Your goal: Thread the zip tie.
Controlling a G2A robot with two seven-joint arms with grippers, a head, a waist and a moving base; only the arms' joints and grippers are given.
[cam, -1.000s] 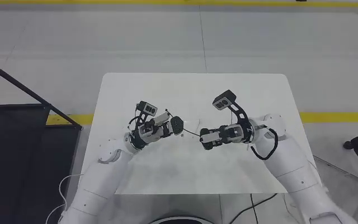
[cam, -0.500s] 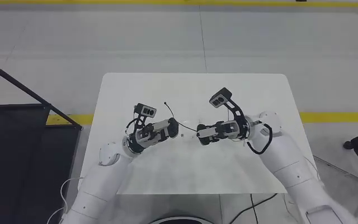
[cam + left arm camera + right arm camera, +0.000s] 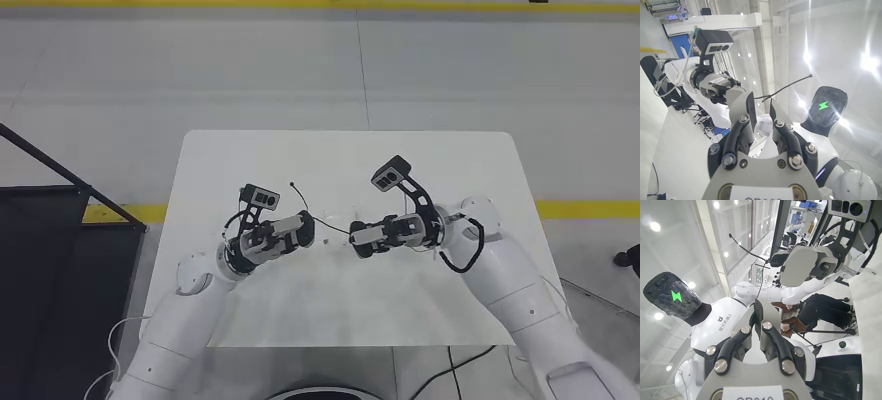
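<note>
A thin black zip tie hangs in the air above the white table, between my two grippers. Its square head points toward the table's far side. My right gripper is shut on the tie's thin tail end. In the right wrist view the strap rises from those fingers to the head. My left gripper is open, its ribbed pad showing. Its fingertips stand either side of the strap near mid-length, where a small kink or lump shows.
Both grippers hover close together over the middle of the table, roughly a finger's length apart. A black panel stands off the table's left edge. A yellow floor line runs behind the table.
The right gripper has shifted a little left toward the left gripper. The left gripper has turned and drawn back slightly. The tie's head has swung toward the far side.
</note>
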